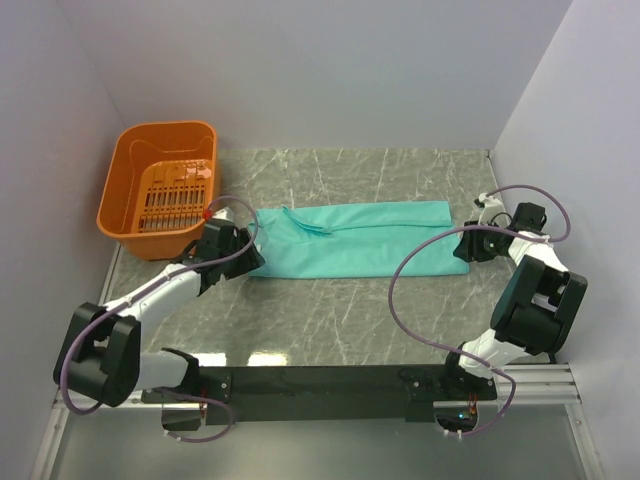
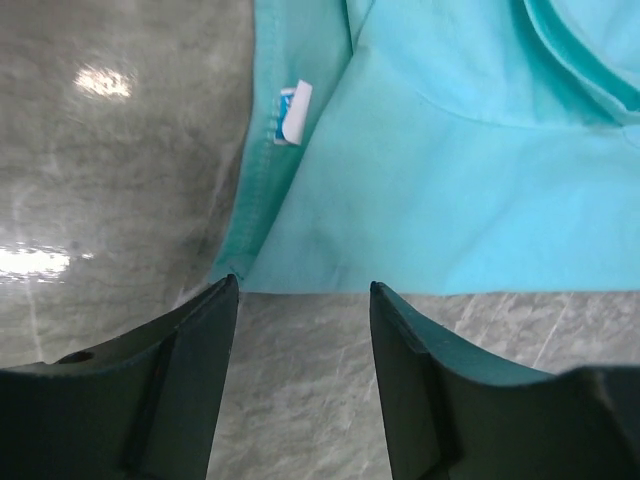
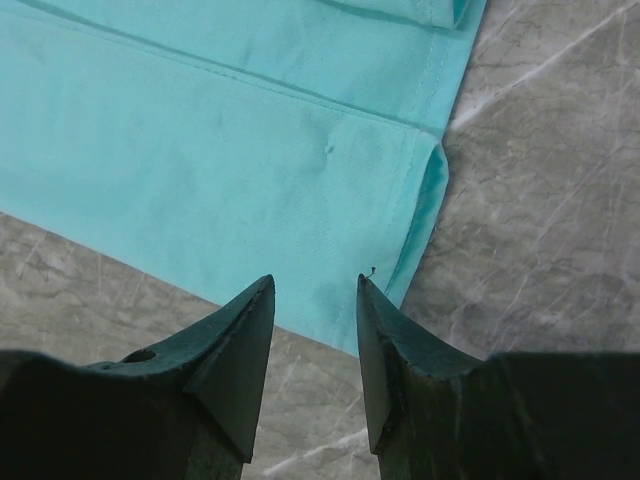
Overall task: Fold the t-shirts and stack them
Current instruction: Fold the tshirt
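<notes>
Between left hand (image 1: 249, 262) and right hand (image 1: 464, 249), t-shirt (image 1: 360, 240)

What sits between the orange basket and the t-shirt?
The left gripper, jaws open at the t-shirt's corner, sits in the gap beside the orange basket; the top view shows it.

A t-shirt (image 1: 350, 238) lies flat on the table (image 1: 350, 310), spanning the gap between the two grippers. Its near left corner sits just ahead of the left gripper (image 2: 303, 285), with a label (image 2: 293, 113) farther ahead. Its near right corner lies just ahead of the right gripper (image 3: 315, 280). A basket (image 1: 165, 190) stands on the table on the side of the left gripper away from the shirt.
</notes>
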{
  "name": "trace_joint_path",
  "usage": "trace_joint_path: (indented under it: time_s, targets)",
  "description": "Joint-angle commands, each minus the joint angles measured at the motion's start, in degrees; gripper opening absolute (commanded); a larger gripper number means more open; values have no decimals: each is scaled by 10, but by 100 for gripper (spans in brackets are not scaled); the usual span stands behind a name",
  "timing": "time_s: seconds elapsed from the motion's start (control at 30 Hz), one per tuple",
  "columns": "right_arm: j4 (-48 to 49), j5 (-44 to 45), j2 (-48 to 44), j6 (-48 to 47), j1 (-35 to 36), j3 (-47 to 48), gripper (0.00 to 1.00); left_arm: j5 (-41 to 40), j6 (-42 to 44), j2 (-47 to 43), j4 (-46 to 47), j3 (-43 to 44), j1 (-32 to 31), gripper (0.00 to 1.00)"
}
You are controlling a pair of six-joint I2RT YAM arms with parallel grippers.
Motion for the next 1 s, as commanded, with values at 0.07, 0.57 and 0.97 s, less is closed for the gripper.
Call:
trace_joint_path:
  time_s: [0.07,0.57,0.97]
  targets:
    - [8,20,-9,-8,0,-4,45,-43,17,5,5,17,-3,61]
    - [3,77,55,42,-5,36,45,-25,16,72,14,25,-16,4]
    - [-18,48,73,36,-2,66,44,21,-45,-12,7,-77,-18,1]
